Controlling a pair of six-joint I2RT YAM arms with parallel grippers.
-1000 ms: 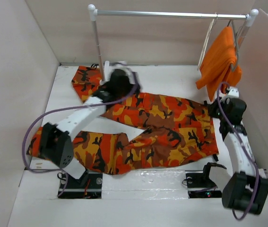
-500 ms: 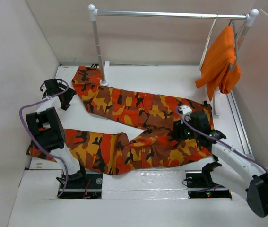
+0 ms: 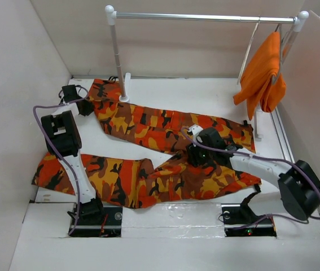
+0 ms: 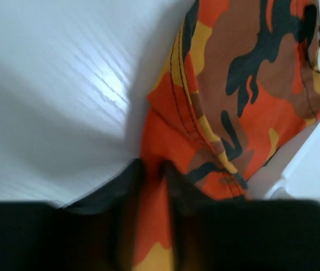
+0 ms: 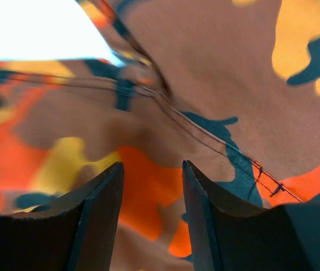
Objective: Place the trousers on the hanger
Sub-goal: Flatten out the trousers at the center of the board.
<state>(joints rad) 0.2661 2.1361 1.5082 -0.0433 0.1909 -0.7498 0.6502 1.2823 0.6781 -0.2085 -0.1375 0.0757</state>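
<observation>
The camouflage trousers point(image 3: 165, 130) lie spread flat on the white table point(image 3: 205, 93), one leg running to the far left, the other along the front. My left gripper point(image 3: 85, 100) sits at the hem of the far-left leg. In the left wrist view its jaws point(image 4: 151, 169) are shut on a fold of the orange cloth point(image 4: 244, 84). My right gripper point(image 3: 196, 157) hovers over the crotch area, open, with the cloth point(image 5: 205, 68) just below its tips point(image 5: 151, 169) and nothing between them. The pale hanger point(image 3: 248, 51) hangs on the rail at the back right.
A silver rail point(image 3: 205, 17) on white posts crosses the back, and its left post point(image 3: 116, 56) stands close to the trouser leg. A plain orange garment point(image 3: 261, 73) hangs beside the hanger. Cardboard walls point(image 3: 18, 84) enclose the table on three sides.
My left arm swung from near the post out to the left, then reached the leg hem and closed on it. My right arm moved from the right side to the trousers' middle and opened.
</observation>
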